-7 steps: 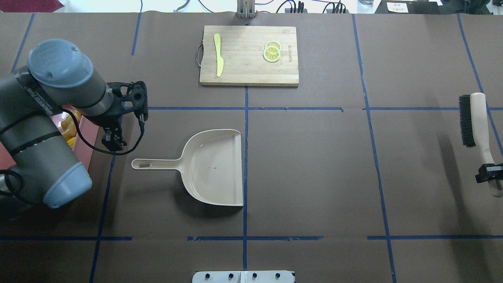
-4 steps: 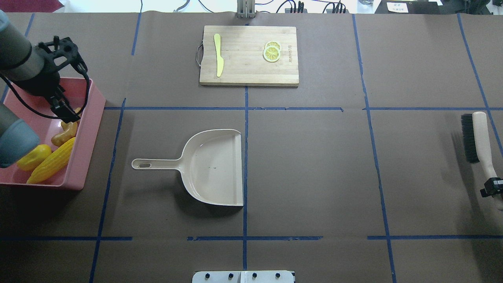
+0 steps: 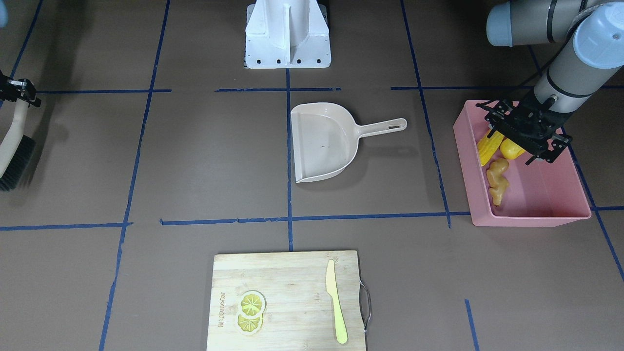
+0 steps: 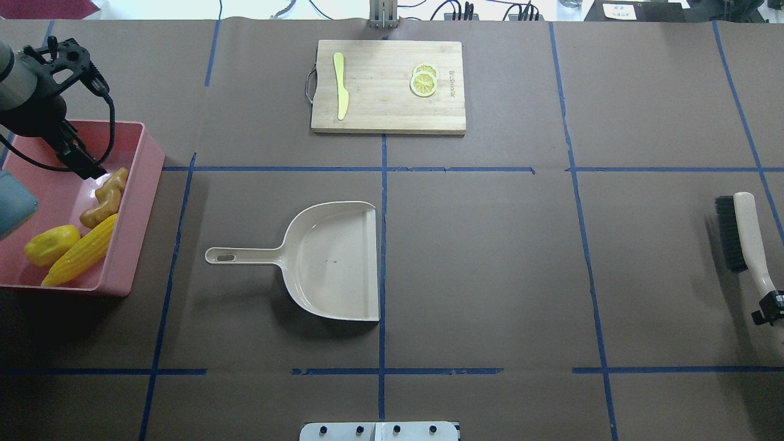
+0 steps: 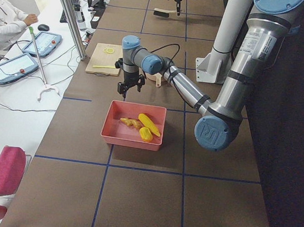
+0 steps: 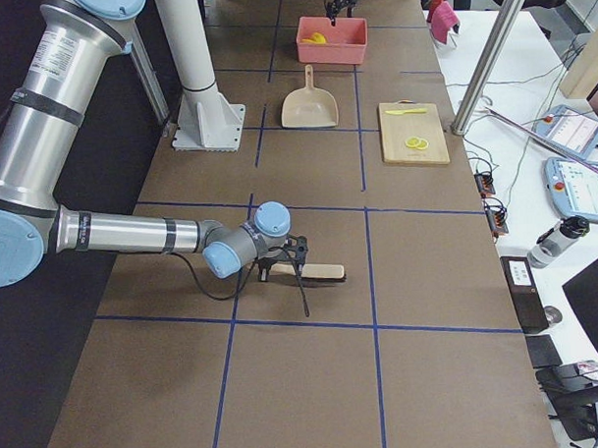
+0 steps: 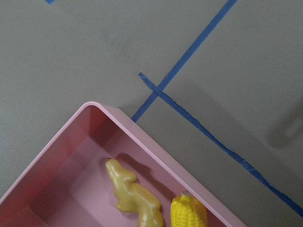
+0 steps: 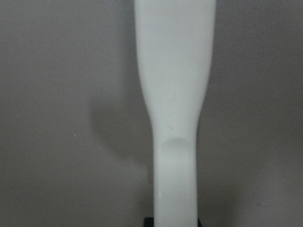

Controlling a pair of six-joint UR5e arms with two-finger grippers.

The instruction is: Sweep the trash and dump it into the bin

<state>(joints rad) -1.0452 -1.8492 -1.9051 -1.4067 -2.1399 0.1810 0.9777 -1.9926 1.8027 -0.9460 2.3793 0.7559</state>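
The pink bin point(image 4: 144, 202) stands at the table's left edge and holds the trash: the corn cob point(image 4: 79, 250), the yellow lump point(image 4: 51, 245) and the ginger root point(image 4: 105, 197). My left gripper point(image 4: 82, 162) hangs over the bin's far end, open and empty; its wrist view looks down on the bin's corner point(image 7: 142, 135), the ginger point(image 7: 132, 196) and the corn point(image 7: 189, 213). My right gripper point(image 4: 768, 306) is shut on the handle of the brush point(image 4: 738, 229) at the right edge, low over the table. The beige dustpan point(image 4: 334, 260) lies empty mid-table.
A wooden cutting board point(image 4: 388, 86) lies at the far middle with a pale knife point(image 4: 340, 86) and lemon slices point(image 4: 424, 81) on it. Blue tape lines cross the brown table. The robot's white base point(image 3: 287, 34) stands at the near edge.
My left arm swung from beside the dustpan's handle away to the left and far side, uncovering the bin and trash. My right gripper drew the brush toward the robot's side.
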